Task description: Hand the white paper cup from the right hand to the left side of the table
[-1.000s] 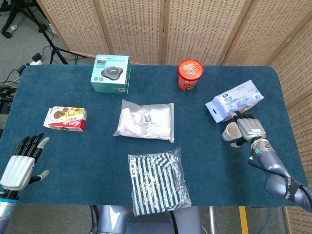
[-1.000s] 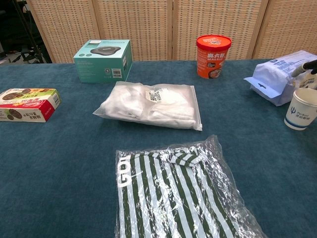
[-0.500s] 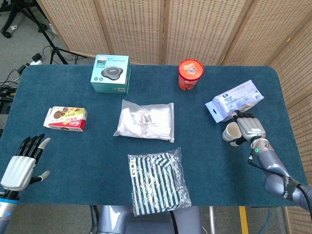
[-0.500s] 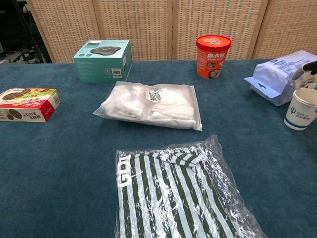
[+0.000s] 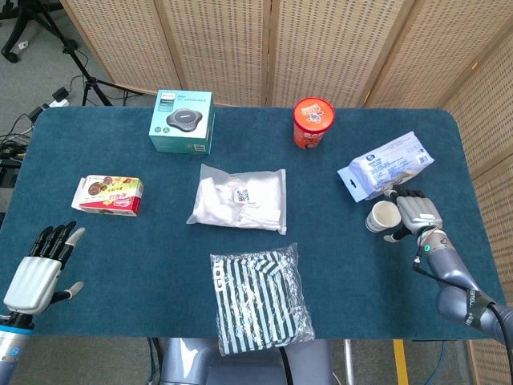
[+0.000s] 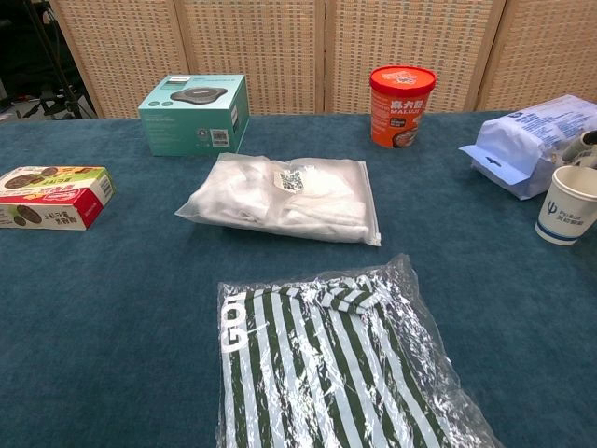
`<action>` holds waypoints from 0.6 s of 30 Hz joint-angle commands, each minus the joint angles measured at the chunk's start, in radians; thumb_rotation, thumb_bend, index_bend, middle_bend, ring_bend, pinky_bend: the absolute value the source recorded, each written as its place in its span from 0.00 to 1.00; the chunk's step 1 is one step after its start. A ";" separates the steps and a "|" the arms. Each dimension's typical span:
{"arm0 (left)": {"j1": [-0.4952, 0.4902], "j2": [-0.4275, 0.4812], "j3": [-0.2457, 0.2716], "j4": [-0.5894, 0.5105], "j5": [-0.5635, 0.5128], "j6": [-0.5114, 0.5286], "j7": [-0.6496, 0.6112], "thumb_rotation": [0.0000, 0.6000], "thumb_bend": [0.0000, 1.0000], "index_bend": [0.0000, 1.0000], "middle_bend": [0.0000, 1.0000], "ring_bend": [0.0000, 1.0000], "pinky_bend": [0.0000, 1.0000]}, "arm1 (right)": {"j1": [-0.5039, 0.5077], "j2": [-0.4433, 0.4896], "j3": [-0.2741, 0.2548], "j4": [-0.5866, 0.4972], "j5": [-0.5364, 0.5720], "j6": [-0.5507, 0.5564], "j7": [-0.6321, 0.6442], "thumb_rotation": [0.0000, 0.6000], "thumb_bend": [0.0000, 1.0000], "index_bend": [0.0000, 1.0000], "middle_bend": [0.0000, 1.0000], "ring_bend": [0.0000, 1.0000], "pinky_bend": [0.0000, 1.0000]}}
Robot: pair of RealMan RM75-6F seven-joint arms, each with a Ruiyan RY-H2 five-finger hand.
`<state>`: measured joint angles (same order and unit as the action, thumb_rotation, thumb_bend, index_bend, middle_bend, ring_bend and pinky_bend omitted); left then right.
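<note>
The white paper cup [image 5: 381,216] stands upright on the blue table's right side, just in front of a white and blue bag; the chest view shows the cup [image 6: 567,204] at the right edge. My right hand [image 5: 414,212] is right beside the cup on its right, fingers curved toward it and thumb low near its front, without a firm grip showing. Only one fingertip [image 6: 587,140] of it shows in the chest view. My left hand [image 5: 38,269] hovers at the table's front left corner, fingers apart and holding nothing.
A white and blue bag [image 5: 385,166] lies behind the cup. A red noodle tub [image 5: 313,122], a teal box [image 5: 183,121], a snack box [image 5: 109,194], a white packet [image 5: 240,197] and a striped packet [image 5: 259,298] occupy the table [image 5: 160,241].
My right hand has shifted slightly to the right, uncovering more of the cup. The cup stays in place. My left hand has drifted a little lower.
</note>
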<state>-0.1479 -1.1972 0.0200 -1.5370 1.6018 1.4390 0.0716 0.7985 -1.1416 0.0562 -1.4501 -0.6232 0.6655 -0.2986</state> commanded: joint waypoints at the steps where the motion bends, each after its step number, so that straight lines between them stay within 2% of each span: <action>1: 0.000 0.001 -0.002 -0.001 -0.004 0.000 0.000 1.00 0.15 0.00 0.00 0.00 0.00 | -0.004 -0.003 0.006 0.003 -0.013 0.005 0.015 1.00 0.18 0.22 0.00 0.00 0.00; 8: 0.001 0.005 -0.004 -0.003 -0.009 0.002 -0.005 1.00 0.15 0.00 0.00 0.00 0.00 | -0.013 -0.030 0.014 0.023 -0.042 0.034 0.031 1.00 0.21 0.31 0.00 0.00 0.00; 18: 0.000 0.008 -0.003 -0.005 -0.012 -0.001 -0.006 1.00 0.15 0.00 0.00 0.00 0.00 | -0.014 -0.043 0.014 0.033 -0.048 0.037 0.031 1.00 0.21 0.33 0.00 0.00 0.00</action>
<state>-0.1479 -1.1896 0.0169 -1.5424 1.5902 1.4375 0.0658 0.7843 -1.1840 0.0699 -1.4177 -0.6712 0.7024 -0.2668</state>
